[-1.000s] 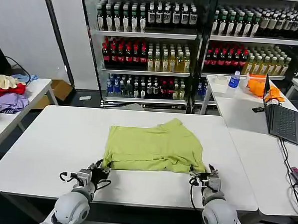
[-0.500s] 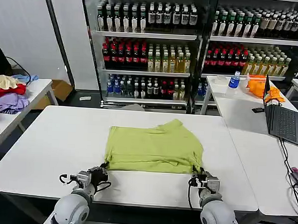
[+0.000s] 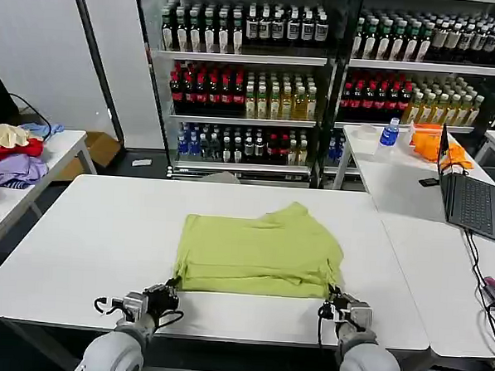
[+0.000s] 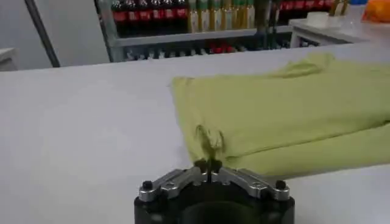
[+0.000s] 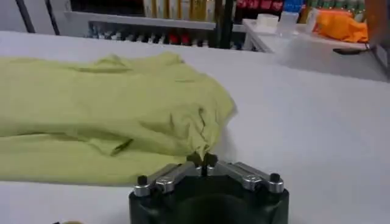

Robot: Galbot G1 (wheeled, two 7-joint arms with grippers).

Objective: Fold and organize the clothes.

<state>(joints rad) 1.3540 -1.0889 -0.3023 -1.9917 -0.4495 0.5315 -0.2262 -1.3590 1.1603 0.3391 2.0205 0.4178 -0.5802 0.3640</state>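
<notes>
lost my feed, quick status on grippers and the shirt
Left gripper shut on T-shirt near-left corner. Right gripper shut on near-right corner. Nothing in the way.

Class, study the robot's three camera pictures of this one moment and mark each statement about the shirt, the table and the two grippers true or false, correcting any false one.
1. The lime yellow-green cotton T-shirt lies folded on the white table. True.
2. The left gripper hangs open above the shirt. False: its jaws are shut on the shirt's near corner.
3. The right gripper pinches the shirt's other near corner. True.
4. The shirt hangs over the table's edge. False: it lies wholly on the table.
5. A dark open laptop stands on the shirt. False: it sits on a neighbouring table.
</notes>
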